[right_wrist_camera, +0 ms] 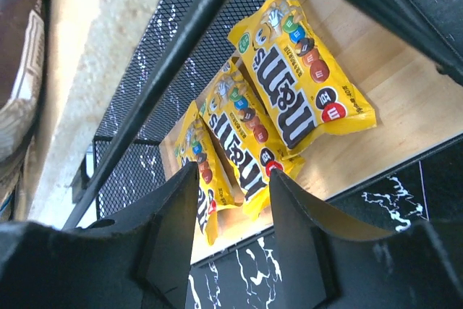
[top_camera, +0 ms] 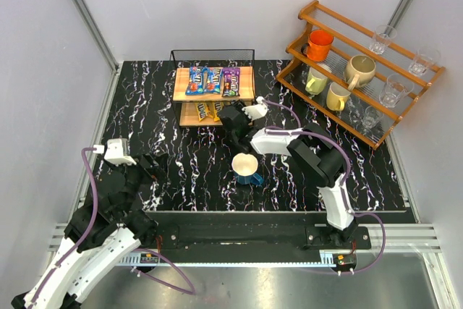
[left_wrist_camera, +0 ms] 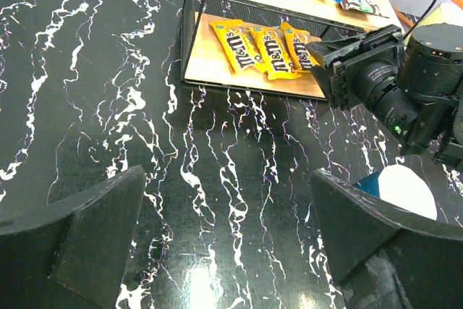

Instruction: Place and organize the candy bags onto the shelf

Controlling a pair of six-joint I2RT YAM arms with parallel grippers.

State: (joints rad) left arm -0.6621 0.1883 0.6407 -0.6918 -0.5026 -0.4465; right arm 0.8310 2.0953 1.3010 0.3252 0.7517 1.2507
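The small wooden shelf (top_camera: 179, 85) stands at the table's far middle. Two blue candy bags (top_camera: 197, 80) and a purple one (top_camera: 231, 82) lie flat on its top board. Three yellow candy bags (top_camera: 206, 111) lie side by side, overlapping, on the lower board (left_wrist_camera: 217, 70). My right gripper (top_camera: 231, 118) is at the front right of the lower tier, open and empty. In the right wrist view its jaws (right_wrist_camera: 235, 175) stand apart just in front of the yellow bags (right_wrist_camera: 242, 132). My left gripper (top_camera: 148, 168) is open and empty over bare table (left_wrist_camera: 228, 179).
A blue mug (top_camera: 246, 169) with a white inside stands just in front of the right gripper, near its forearm. A reddish-brown slatted rack (top_camera: 340, 117) with mugs and glasses stands at the back right. Grey walls enclose the table.
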